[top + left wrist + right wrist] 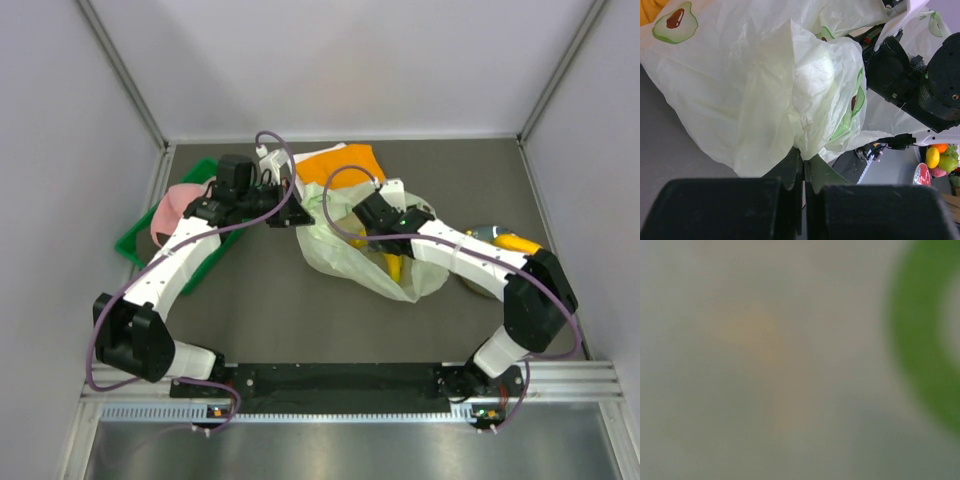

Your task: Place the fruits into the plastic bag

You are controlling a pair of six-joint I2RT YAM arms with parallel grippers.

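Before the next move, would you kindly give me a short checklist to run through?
1. Jaws of the left gripper pinched on the plastic bag: ok.
2. Jaws of the right gripper open or shut: cannot tell; its wrist view is a blur.
3. A banana bunch inside the bag: ok.
4. All fruit bagged: not ok; one banana lies on the plate.
5. Bag mouth open wide enough: cannot tell.

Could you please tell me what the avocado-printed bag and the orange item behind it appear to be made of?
The plastic bag looks like thin, translucent pale green film with a slight sheen: it crinkles into sharp folds and light passes through it. The orange cloth looks like matte fabric, flat and without shine, though it is too small to be sure.
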